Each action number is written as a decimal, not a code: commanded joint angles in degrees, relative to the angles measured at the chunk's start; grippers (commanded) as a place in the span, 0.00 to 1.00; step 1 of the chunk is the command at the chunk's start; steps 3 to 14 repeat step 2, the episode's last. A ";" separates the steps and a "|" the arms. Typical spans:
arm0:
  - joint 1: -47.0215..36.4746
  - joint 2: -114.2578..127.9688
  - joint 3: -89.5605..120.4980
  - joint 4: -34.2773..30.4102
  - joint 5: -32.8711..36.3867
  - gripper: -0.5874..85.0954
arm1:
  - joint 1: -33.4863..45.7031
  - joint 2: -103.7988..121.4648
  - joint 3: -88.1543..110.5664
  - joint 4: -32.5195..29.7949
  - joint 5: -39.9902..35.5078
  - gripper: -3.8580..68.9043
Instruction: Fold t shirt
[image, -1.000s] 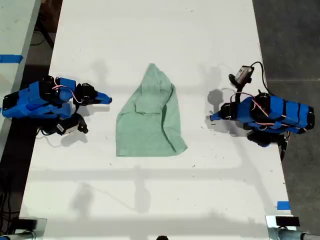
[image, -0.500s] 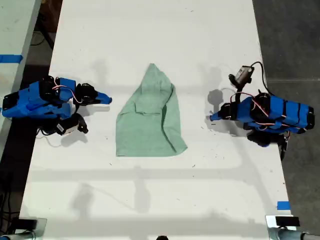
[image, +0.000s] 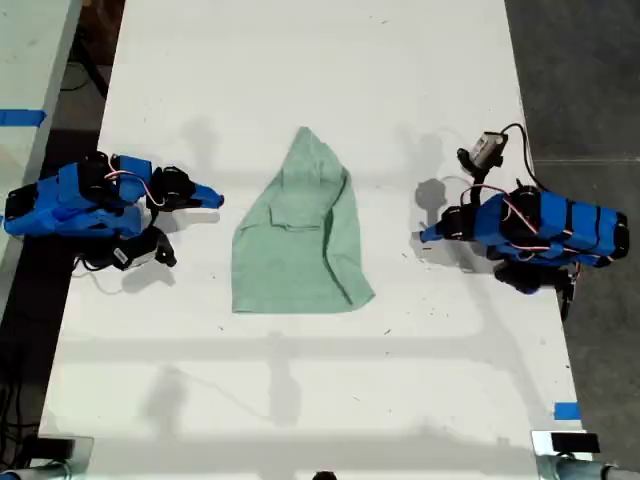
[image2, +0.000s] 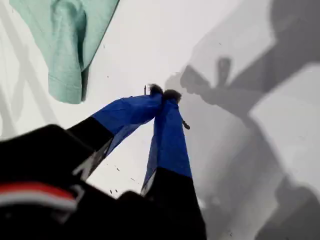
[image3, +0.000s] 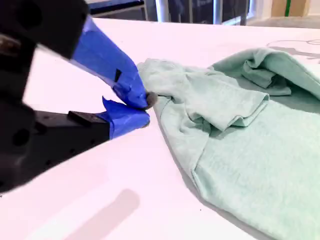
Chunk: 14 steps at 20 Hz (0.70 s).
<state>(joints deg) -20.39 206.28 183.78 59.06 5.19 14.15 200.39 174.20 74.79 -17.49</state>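
The t shirt (image: 300, 245) is pale mint green and lies partly folded in the middle of the white table (image: 300, 400), its pointed top toward the exterior view's top. My first gripper (image: 425, 236) rests shut on the bare table on the exterior view's right, a gap away from the cloth. Its wrist view shows the blue fingertips (image2: 162, 92) together and a corner of the t shirt (image2: 65, 45) beyond them. My second gripper (image: 216, 200) sits shut on the exterior view's left, close to the t shirt's edge (image3: 240, 140) and holding nothing (image3: 145, 110).
The table's long edges run down both sides of the exterior view, with dark floor (image: 590, 80) on the right. A second pale surface with blue tape (image: 20, 117) stands at the left. Another blue tape piece (image: 566, 410) marks the table's lower right.
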 joint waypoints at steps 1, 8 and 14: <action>-0.18 0.35 0.44 -0.44 -1.49 0.01 | -0.53 0.62 2.29 0.18 0.97 0.05; -0.18 0.35 0.44 -0.44 -1.49 0.01 | -0.53 0.62 2.29 0.18 0.97 0.05; -0.18 0.35 0.44 -0.44 -1.49 0.01 | -0.53 0.62 2.29 0.18 0.97 0.05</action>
